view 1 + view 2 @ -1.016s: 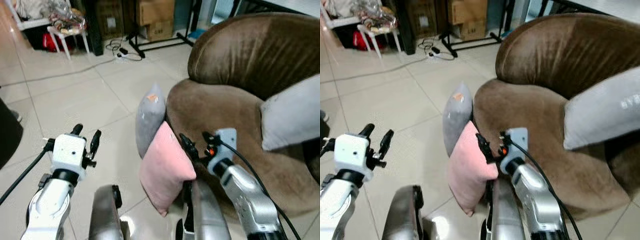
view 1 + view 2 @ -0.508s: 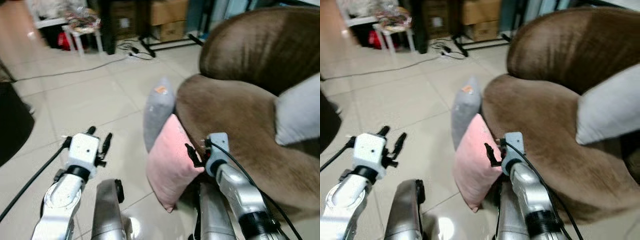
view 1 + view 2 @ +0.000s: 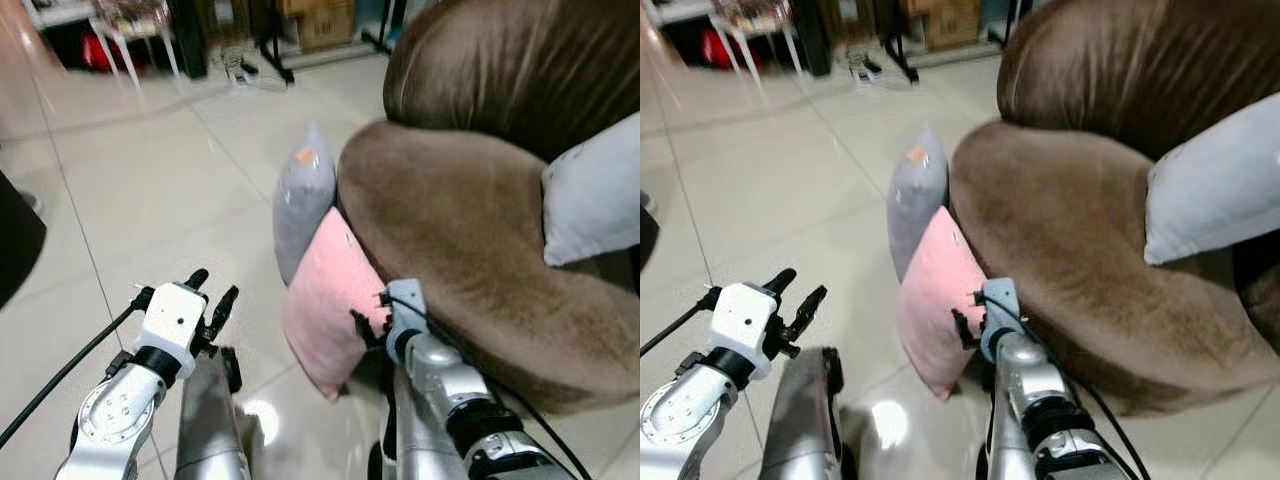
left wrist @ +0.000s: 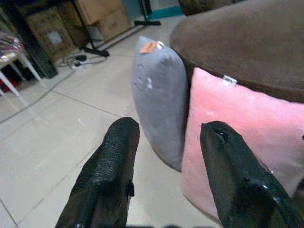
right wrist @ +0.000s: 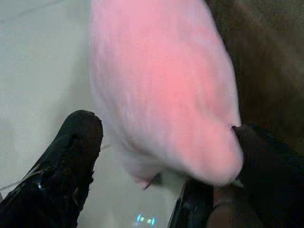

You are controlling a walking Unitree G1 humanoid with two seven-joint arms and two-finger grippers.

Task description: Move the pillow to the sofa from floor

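The right tool (image 3: 368,322) sits right at the lower edge of the pink pillow (image 3: 325,305), its two black fingers spread wide. In the right wrist view the pillow's bulging corner lies between those fingers (image 5: 61,161), one on the floor side and the other on the sofa side, not yet pinched on the fabric. The pillow is therefore straight ahead of this tool and just above it, which makes the right arm much the nearer one. The pillow stands on a lower corner on the floor (image 3: 150,190), with its long axis tilted up and away, and its upper part leans against the front of the sofa (image 3: 470,230). A grip on the near lower edge followed by a lift up and to the right looks like what the move calls for.

The left tool (image 3: 208,298) is off to the left, apart from the pillow, over bare tile, its fingers also spread.

The pillow is soft and plump, with fuzzy cloth and a small tag at its top seam. Just behind it a grey pillow (image 3: 303,200) stands upright against the same sofa front. The sofa is rounded, brown and velvety, and a pale grey cushion (image 3: 590,200) rests on its seat. The floor is glossy pale tile, so it may be slippery.
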